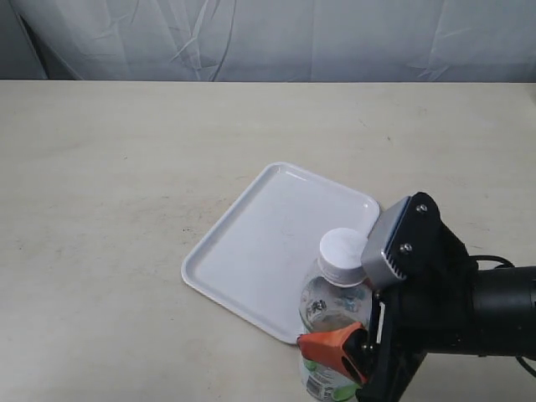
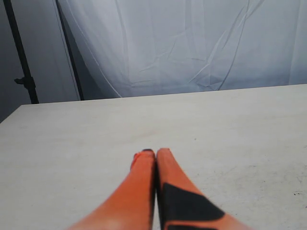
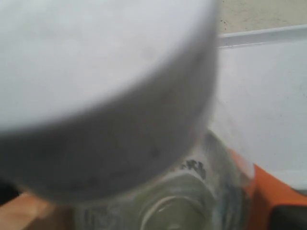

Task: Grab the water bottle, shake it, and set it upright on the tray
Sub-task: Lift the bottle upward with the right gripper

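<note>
Water bottle (image 1: 333, 289) upright at 5 o'clock edge of tray (image 1: 251, 243), right gripper (image 1: 333, 345) grasping its body. Left gripper (image 2: 156, 154) clenched, well above surface (image 2: 72, 143).

The tray (image 1: 264, 239) lies on the table (image 1: 100, 167) near the frame's centre, with the water bottle (image 1: 333, 293) overlapping its lower-right edge, held by the right gripper (image 1: 333, 342) that enters from the frame's lower-right corner.

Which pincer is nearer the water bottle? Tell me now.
Right. The right pincer clasps the water bottle below its cap; the left pincer sits shut above the table, no bottle in its view.
</note>
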